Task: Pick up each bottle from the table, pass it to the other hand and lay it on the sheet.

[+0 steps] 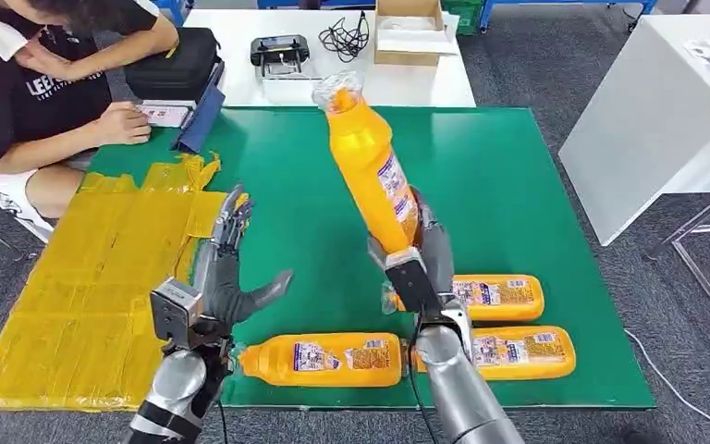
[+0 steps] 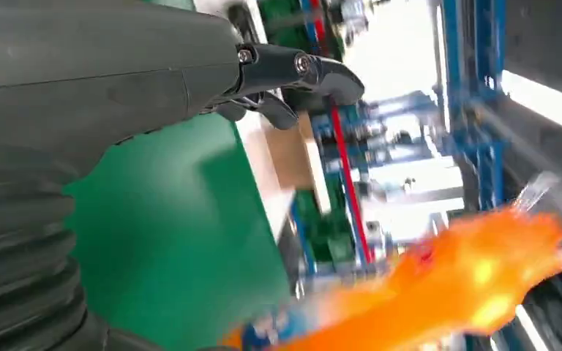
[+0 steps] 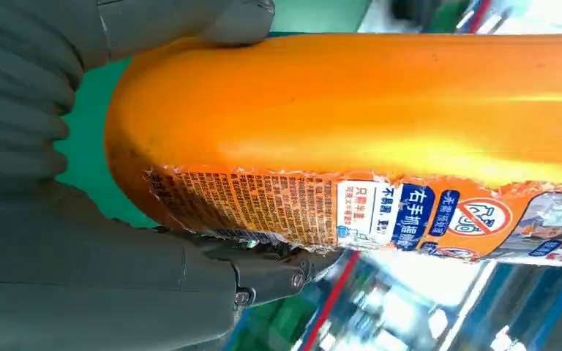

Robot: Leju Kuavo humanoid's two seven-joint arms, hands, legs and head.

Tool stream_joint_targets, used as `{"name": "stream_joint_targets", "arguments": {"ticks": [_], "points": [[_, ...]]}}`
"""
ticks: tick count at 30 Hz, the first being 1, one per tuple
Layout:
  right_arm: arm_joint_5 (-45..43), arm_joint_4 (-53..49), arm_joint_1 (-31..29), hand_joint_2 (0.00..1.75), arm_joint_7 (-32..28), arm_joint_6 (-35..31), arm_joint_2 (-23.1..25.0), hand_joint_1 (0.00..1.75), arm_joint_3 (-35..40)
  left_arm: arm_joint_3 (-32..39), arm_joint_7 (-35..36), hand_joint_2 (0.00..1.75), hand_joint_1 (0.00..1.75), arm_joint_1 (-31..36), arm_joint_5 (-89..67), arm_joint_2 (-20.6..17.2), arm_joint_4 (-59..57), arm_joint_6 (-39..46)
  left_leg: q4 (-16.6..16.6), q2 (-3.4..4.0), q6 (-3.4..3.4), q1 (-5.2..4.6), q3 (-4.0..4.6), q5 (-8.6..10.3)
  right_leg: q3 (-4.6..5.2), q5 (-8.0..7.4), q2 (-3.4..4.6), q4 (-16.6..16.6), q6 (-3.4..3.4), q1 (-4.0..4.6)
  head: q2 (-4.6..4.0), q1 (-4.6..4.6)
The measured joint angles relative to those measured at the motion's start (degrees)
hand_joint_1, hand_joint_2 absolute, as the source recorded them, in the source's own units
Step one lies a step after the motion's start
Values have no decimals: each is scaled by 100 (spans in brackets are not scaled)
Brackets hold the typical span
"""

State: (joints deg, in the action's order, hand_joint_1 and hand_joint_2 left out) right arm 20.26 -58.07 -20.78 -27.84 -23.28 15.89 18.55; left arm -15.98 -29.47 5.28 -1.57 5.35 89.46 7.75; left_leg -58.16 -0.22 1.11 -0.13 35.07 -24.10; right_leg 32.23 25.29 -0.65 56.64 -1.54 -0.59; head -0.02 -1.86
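A: What is seen from the head view?

B: An orange bottle (image 1: 370, 157) is gripped near its base by the right hand (image 1: 413, 254) and is held above the green table (image 1: 518, 185), its long axis tilted with the clear-wrapped cap up and away from the robot. The left hand (image 1: 226, 268) is raised beside it, fingers spread and nothing held, palm turned toward the bottle. The bottle lies to that hand's right, near but apart (the gap is what the pass is judged to turn on). The yellow sheet (image 1: 83, 277) is spread on the left hand's far side. Three more bottles (image 1: 324, 359) are lying flat on the table by the near edge.

A: And from the left wrist?

B: The left hand's fingers (image 2: 315, 73) are shown extended and unloaded. The bottle (image 2: 446, 285) is seen blurred beyond them, untouched.

A: The right wrist?

B: The bottle's body (image 3: 351, 110) is clasped between thumb (image 3: 227, 22) and fingers (image 3: 271, 274). It is smooth orange plastic, and a printed label with a torn, ragged edge is carried along one side.
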Motion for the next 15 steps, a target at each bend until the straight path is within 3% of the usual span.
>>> {"name": "stream_joint_targets", "arguments": {"ticks": [6, 15], "points": [[444, -482, 303, 175, -72, -346, -153, 175, 626, -306, 256, 175, 0, 207, 148, -61, -11, -272, 0, 0, 0, 1, 3, 0, 2, 0, 0, 0, 0, 1, 0, 0], [1513, -366, 374, 175, 96, -754, -197, 175, 1538, -524, 370, 175, 0, 553, 297, -63, -186, -300, 0, -1, 0, 1, 5, 1, 1, 0, -1, 0, 0, 1, 0, 0]]}}
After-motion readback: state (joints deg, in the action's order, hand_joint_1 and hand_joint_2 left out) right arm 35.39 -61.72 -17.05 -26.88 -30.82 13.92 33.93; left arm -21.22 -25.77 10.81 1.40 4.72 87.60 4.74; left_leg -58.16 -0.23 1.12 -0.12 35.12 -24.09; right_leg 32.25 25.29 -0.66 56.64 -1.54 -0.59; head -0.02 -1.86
